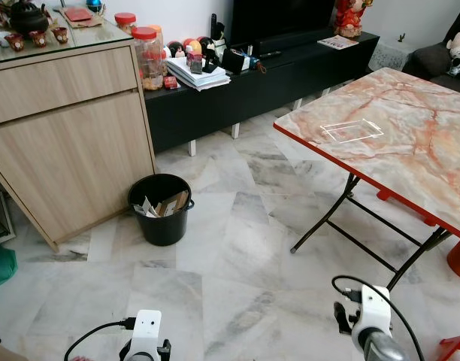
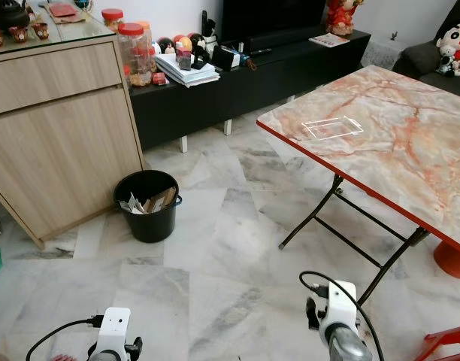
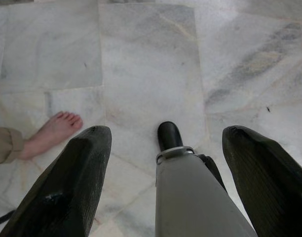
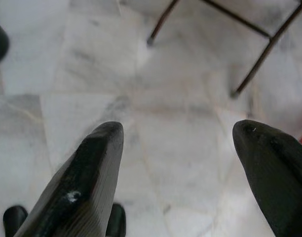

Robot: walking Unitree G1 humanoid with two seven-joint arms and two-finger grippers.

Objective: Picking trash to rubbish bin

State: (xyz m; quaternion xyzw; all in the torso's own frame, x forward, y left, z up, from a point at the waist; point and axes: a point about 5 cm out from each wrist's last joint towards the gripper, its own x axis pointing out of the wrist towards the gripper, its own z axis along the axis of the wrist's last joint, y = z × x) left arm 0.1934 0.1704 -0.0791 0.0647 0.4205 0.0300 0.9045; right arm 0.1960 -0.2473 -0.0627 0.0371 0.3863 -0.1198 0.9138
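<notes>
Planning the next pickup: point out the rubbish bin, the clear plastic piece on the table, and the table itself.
rubbish bin [image 1: 164, 226]: left eye view, front wall.
clear plastic piece [image 1: 352, 131]: left eye view, its middle.
table [image 1: 433, 158]: left eye view, bare marble-pattern top.

No text, label, brand or number is legible on anything here.

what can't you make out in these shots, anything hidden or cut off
- Black bin: contents look like card scraps, too small to identify in the eye views.
- Clear item on the marble table: see-through, faint outline.
- Person's foot: cut off by the left wrist view's edge.
</notes>
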